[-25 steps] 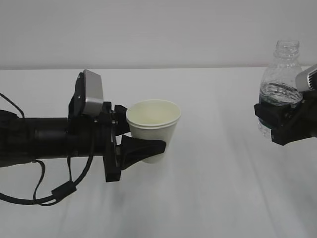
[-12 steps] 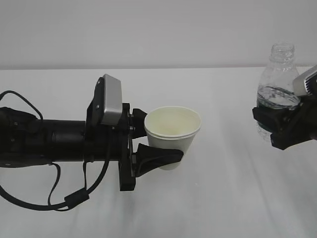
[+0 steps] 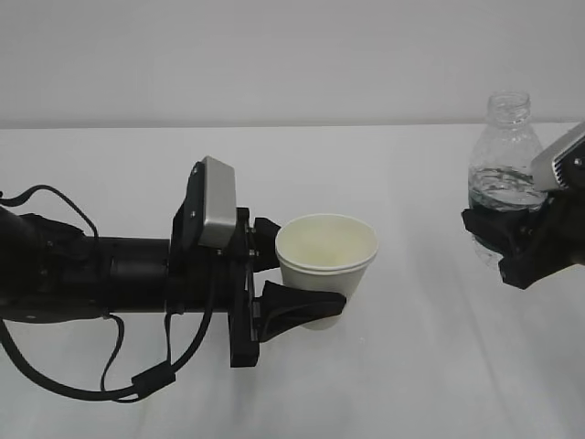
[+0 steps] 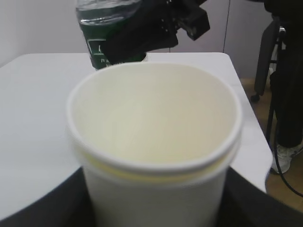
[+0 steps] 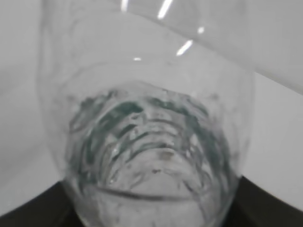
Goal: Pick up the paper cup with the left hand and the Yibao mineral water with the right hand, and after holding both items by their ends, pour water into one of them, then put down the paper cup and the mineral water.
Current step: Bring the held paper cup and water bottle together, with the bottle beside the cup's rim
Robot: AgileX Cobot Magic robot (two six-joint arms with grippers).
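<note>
The white paper cup (image 3: pixel 327 256) hangs upright above the table, and my left gripper (image 3: pixel 315 282) is shut on its lower body, one black finger on each side. In the left wrist view the cup (image 4: pixel 154 142) fills the frame, and its cream inside looks empty. At the right edge the Yibao mineral water (image 3: pixel 501 155) stands upright with no cap and is partly filled. My right gripper (image 3: pixel 512 242) is shut on its lower body. The bottle (image 5: pixel 147 142) fills the right wrist view, with dark fingers (image 5: pixel 28 217) at the bottom corners. Its green label (image 4: pixel 102 47) shows beyond the cup.
A white table (image 3: pixel 411 366) runs to a pale wall behind. In the left wrist view the table's right edge (image 4: pixel 253 123) drops off, and a dark chair base and a person's legs (image 4: pixel 286 94) stand beyond it. A wide gap separates cup and bottle.
My left arm has carried the cup to the right and slightly lower. The right gripper has shifted the bottle a little left and down. Both grips are unchanged.
</note>
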